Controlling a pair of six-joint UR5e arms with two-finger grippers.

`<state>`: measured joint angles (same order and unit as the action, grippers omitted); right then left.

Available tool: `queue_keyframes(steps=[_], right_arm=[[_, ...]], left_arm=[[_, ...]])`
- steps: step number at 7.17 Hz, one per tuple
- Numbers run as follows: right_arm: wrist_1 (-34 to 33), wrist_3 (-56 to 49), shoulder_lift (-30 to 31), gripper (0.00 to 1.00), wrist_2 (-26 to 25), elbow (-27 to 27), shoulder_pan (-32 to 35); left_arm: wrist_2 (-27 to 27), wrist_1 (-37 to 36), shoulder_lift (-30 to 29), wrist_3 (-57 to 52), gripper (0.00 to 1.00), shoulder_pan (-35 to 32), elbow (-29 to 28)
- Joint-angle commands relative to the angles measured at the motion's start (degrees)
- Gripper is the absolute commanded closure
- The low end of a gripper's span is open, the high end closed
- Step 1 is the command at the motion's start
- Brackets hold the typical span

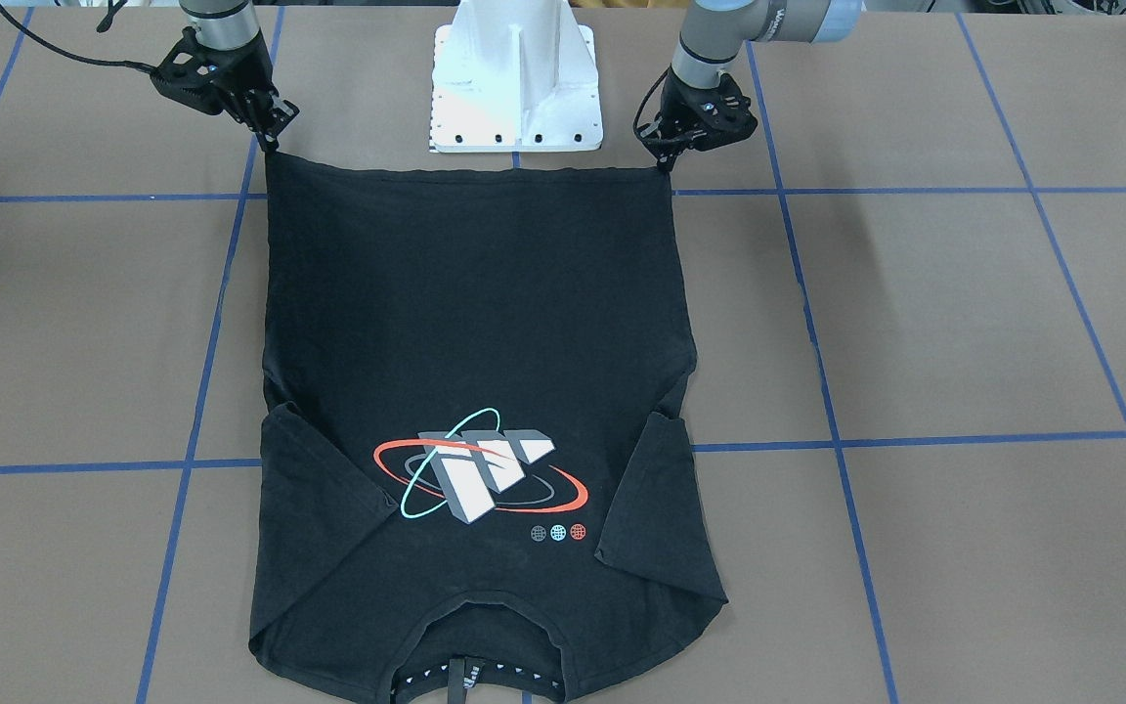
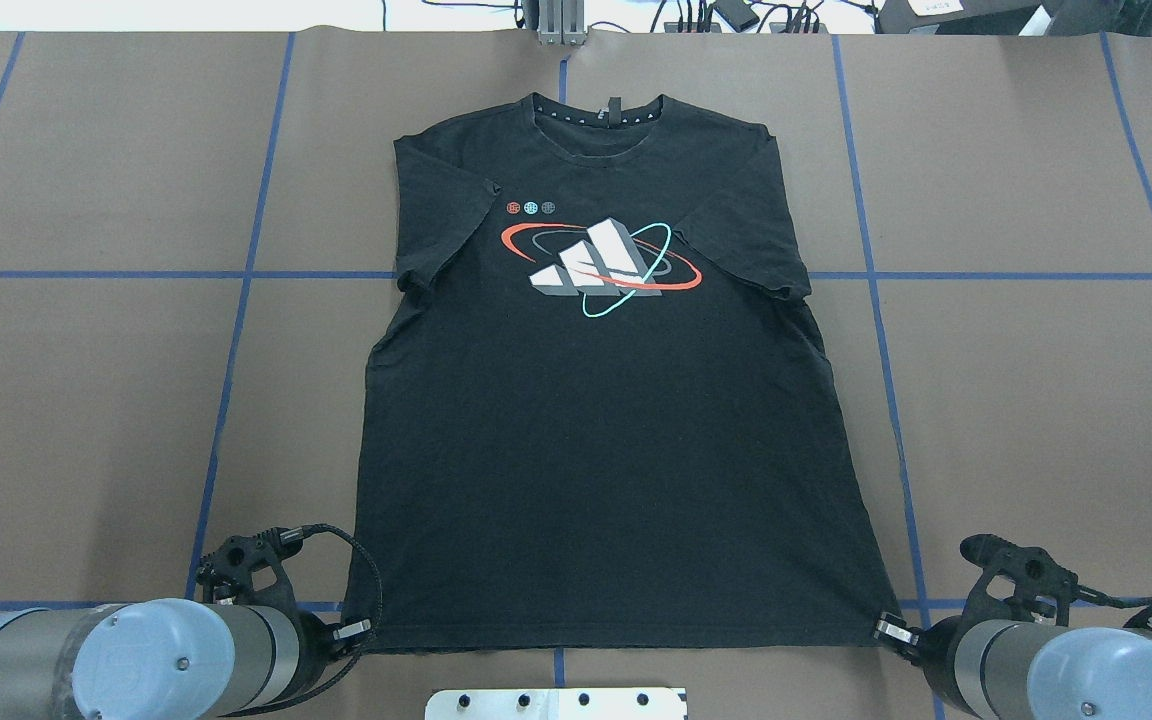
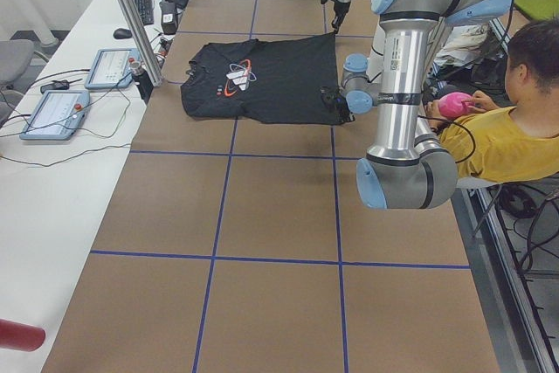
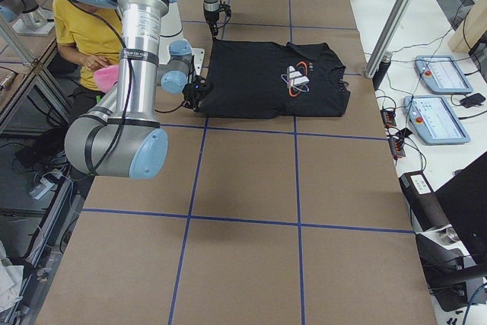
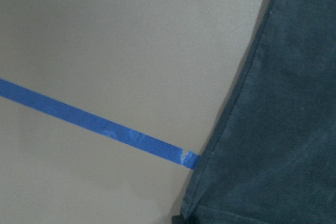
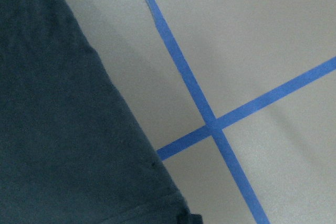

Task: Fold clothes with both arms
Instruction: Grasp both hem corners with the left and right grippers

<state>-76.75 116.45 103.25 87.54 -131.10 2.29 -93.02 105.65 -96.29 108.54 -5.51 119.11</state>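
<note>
The black T-shirt (image 2: pixel 616 430) lies flat and print-up on the brown table, collar away from the robot, both sleeves folded in over the front. Its white-grey block print (image 2: pixel 591 262) is ringed in red and teal. My left gripper (image 2: pixel 361 632) is shut on the hem's left corner, which shows on the right in the front-facing view (image 1: pixel 666 161). My right gripper (image 2: pixel 886 630) is shut on the hem's other corner (image 1: pixel 270 145). The hem runs taut between them. The left wrist view shows the shirt's edge (image 5: pixel 283 129). The right wrist view shows the shirt's other edge (image 6: pixel 58 129).
The white pedestal base (image 1: pixel 516 78) stands just behind the hem, between the arms. Blue tape lines (image 2: pixel 236 330) grid the brown table. A seated person in a yellow shirt (image 3: pixel 502 141) is behind the robot. Control tablets (image 4: pixel 441 74) lie on a side bench.
</note>
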Motion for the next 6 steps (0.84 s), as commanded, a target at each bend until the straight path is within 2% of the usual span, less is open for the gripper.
queue_keyframes(steps=[1,2,4,5,6], right_arm=[[0.02,0.00,1.23,1.00,0.35,-2.30,-0.09],[0.02,0.00,4.47,1.00,0.96,-5.80,-0.18],[0.02,0.00,6.95,1.00,3.33,-9.86,-0.09],[0.02,0.00,7.22,1.00,4.65,-11.27,0.61],[-0.15,-0.17,6.53,1.00,7.10,-11.46,4.09]], left_arm=[[-1.80,-0.18,3.19,-0.09,1.00,-0.29,5.83],[-2.08,-0.45,5.04,-0.09,1.00,-0.46,9.44],[-5.22,-1.15,6.55,0.00,1.00,-1.08,17.26],[-5.50,-1.33,5.51,0.00,1.00,-2.91,18.60],[-6.99,-1.33,2.02,-0.17,1.00,-7.54,18.09]])
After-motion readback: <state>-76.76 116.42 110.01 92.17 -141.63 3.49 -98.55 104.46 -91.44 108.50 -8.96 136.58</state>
